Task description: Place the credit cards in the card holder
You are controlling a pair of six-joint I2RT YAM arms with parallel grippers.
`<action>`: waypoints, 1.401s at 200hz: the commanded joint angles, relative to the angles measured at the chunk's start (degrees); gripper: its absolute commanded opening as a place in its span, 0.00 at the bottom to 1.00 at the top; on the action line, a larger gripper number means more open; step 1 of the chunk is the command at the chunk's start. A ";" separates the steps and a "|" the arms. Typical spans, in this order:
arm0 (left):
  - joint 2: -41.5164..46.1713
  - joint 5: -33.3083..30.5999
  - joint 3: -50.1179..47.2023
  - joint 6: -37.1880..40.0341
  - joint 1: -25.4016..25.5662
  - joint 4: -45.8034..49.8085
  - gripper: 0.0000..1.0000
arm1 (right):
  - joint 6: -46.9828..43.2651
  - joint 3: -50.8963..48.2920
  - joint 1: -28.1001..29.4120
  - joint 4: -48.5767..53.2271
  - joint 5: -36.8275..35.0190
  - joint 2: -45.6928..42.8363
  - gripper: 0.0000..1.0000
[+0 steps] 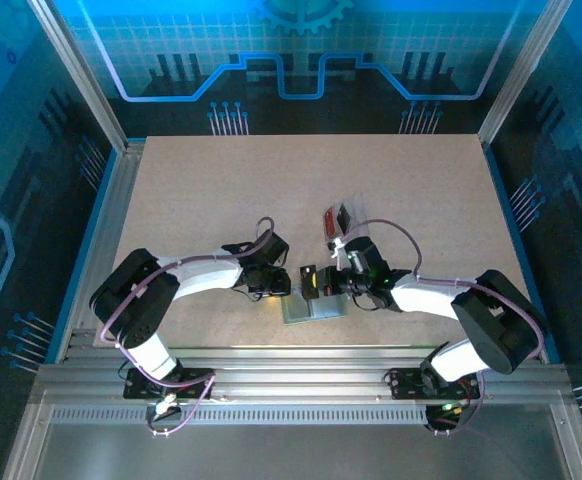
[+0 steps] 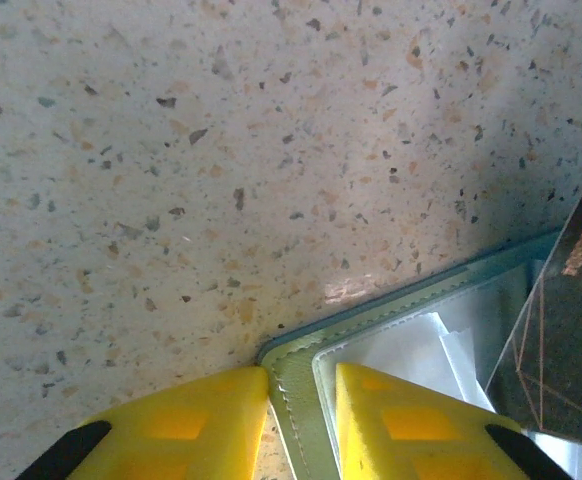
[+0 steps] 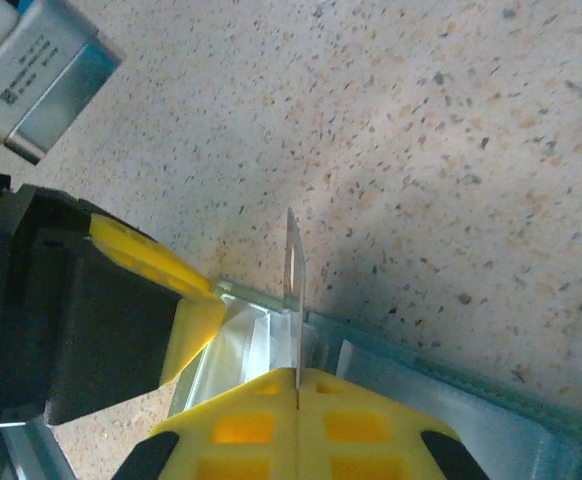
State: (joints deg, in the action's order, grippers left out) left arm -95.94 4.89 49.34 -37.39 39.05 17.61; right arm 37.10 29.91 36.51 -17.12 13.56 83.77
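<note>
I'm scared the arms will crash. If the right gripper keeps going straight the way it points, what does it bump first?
Probably the card holder. The right gripper, shut on a card held edge-on, points down at the card holder, with the left gripper's yellow finger off to the left. Depth is unclear, so the card could meet that finger first.

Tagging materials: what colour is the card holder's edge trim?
Pale grey-green with light stitching on the card holder; clearest in the left wrist view, pinched by the left gripper.
</note>
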 commanded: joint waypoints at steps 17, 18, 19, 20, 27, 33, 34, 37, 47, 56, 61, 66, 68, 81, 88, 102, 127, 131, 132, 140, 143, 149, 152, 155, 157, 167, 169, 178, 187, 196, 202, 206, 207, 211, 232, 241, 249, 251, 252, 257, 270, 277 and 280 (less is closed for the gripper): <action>-5.08 0.70 -3.37 -0.67 0.81 -0.02 0.27 | 0.34 -2.14 1.11 -1.32 1.45 0.32 0.00; -5.11 0.76 -3.37 -0.67 0.83 -0.02 0.27 | 0.34 -2.14 1.11 -1.32 1.45 0.32 0.00; -5.12 0.75 -3.33 -0.67 0.84 -0.03 0.27 | 0.38 -2.14 1.11 -1.33 1.55 0.33 0.00; -5.17 0.75 -3.35 -0.67 0.85 -0.03 0.27 | 0.42 -2.14 1.11 -1.33 1.69 0.39 0.00; -5.21 0.74 -3.24 -0.67 0.80 -0.12 0.27 | 0.60 -2.14 1.11 -1.27 2.06 0.51 0.00; -5.23 0.76 -3.23 -0.76 0.85 -0.12 0.26 | 0.73 -2.22 1.11 -1.17 2.29 0.60 0.00; -5.27 0.75 -3.22 -0.76 0.85 -0.16 0.27 | 0.76 -2.22 1.11 -1.16 2.32 0.60 0.00; -5.30 0.74 -3.28 -0.78 0.79 -0.20 0.27 | 0.77 -2.18 1.11 -1.16 2.40 0.61 0.00; -5.27 0.69 -3.37 -0.76 0.84 -0.32 0.26 | 0.99 -2.40 1.10 -1.16 2.97 0.70 0.00; -5.40 0.81 -3.32 -0.76 0.85 -0.29 0.26 | 1.00 -2.40 1.08 -1.07 3.90 0.93 0.00; -5.41 0.74 -3.37 -0.76 0.84 -0.38 0.26 | 0.91 -2.32 1.10 -0.94 4.29 1.16 0.00; -5.50 0.74 -3.44 -0.80 0.80 -0.46 0.27 | 0.73 -2.17 1.11 -0.64 4.67 1.41 0.00; -5.49 0.74 -3.44 -0.77 0.82 -0.49 0.27 | 0.65 -2.03 1.11 -0.29 4.95 1.59 0.00; -5.68 0.87 -3.52 -0.76 0.80 -0.63 0.26 | 0.19 -1.40 1.04 0.88 6.29 2.59 0.00; -5.67 0.98 -3.54 -0.76 0.83 -0.69 0.26 | 0.04 -1.06 1.10 1.30 6.94 3.15 0.00; -5.58 0.92 -3.48 -0.68 0.85 -0.73 0.26 | -0.01 -0.75 1.15 3.06 8.55 4.22 0.00; -5.59 0.98 -3.68 -0.71 0.81 -1.17 0.26 | -0.83 -0.11 1.18 5.90 9.43 5.17 0.00; -5.58 1.06 -3.75 -0.76 0.86 -1.19 0.26 | -1.01 -0.03 1.19 6.29 9.42 5.18 0.00; -5.58 1.03 -3.78 -0.76 0.86 -1.23 0.26 | -1.04 0.01 1.19 6.39 9.40 5.18 0.00; -5.66 1.09 -3.83 -0.75 0.80 -1.38 0.26 | -1.43 0.28 1.18 7.39 9.21 5.18 0.00; -5.66 1.10 -3.83 -0.73 0.83 -1.45 0.26 | -1.61 0.38 1.24 7.88 9.14 5.18 0.00; -5.77 1.14 -3.94 -0.71 0.81 -1.43 0.27 | -2.04 0.73 1.27 8.87 9.03 5.18 0.00; -5.77 1.19 -3.93 -0.67 0.83 -1.50 0.26 | -2.23 0.88 1.28 9.33 8.96 5.18 0.00; -5.75 1.22 -4.02 -0.67 0.81 -1.52 0.26 | -2.41 0.97 1.30 9.70 8.87 5.09 0.00; -5.75 1.19 -4.00 -0.67 0.84 -1.57 0.27 | -2.50 1.01 1.35 9.91 8.86 5.07 0.00; -5.82 1.26 -4.21 -0.75 0.81 -1.87 0.26 | -2.90 1.35 1.45 10.58 8.47 5.16 0.00; -5.77 1.26 -4.24 -0.76 0.80 -1.92 0.27 | -2.98 1.44 1.46 10.68 8.38 5.22 0.00; -5.75 1.36 -4.41 -0.84 0.85 -2.18 0.26 | -3.00 2.02 1.79 11.03 8.06 5.72 0.00; -5.84 1.45 -4.44 -0.85 0.82 -2.31 0.27 | -2.67 2.47 2.42 10.55 8.19 6.47 0.00; -5.84 1.61 -4.61 -1.04 0.85 -2.65 0.27 | -2.35 2.97 3.44 9.92 7.99 7.37 0.00; -5.84 1.70 -4.75 -1.16 0.81 -2.83 0.26 | -2.22 3.36 4.19 9.54 7.80 7.98 0.00; -5.89 1.77 -4.89 -1.24 0.79 -2.99 0.26 | -2.06 3.61 4.51 9.32 7.65 8.52 0.00; -5.86 1.78 -4.92 -1.26 0.82 -3.00 0.27 | -2.09 3.68 4.65 9.27 7.63 8.65 0.00; -5.84 1.86 -4.95 -1.36 0.79 -3.16 0.26 | -1.89 3.92 4.95 8.98 7.69 9.13 0.00; -5.56 2.38 -5.64 -1.89 0.88 -3.88 0.26 | -0.77 4.20 5.95 7.17 7.99 11.03 0.00; -5.34 2.41 -5.80 -1.99 0.96 -4.03 0.27 | -0.42 4.43 6.43 6.93 7.61 11.53 0.00; -5.10 2.41 -5.99 -2.08 1.04 -4.05 0.27 | -0.28 4.62 6.87 6.88 7.08 11.89 0.00; -5.10 2.41 -6.05 -2.08 1.08 -4.07 0.27 | -0.28 4.69 7.01 6.89 6.98 11.98 0.00; -5.03 2.41 -6.08 -2.08 1.10 -4.07 0.27 | -0.28 4.71 7.04 6.91 6.90 12.00 0.00; -4.94 2.42 -6.18 -2.22 1.04 -4.07 0.27 | -0.19 4.88 7.16 6.97 6.63 12.15 0.00; -4.32 2.58 -6.31 -2.38 1.04 -4.07 0.28 | -0.10 5.00 7.28 7.10 6.19 12.00 0.00; -3.99 2.59 -6.48 -2.52 1.11 -4.00 0.29 | -0.10 4.95 7.31 7.31 5.85 11.42 0.01; -3.78 2.59 -6.56 -2.52 1.04 -3.99 0.29 | -0.19 5.02 7.26 7.55 5.62 11.16 0.01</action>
State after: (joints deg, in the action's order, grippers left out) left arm -95.15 5.15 46.74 -38.26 38.94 14.11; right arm 37.32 34.37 40.66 -11.97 20.29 93.14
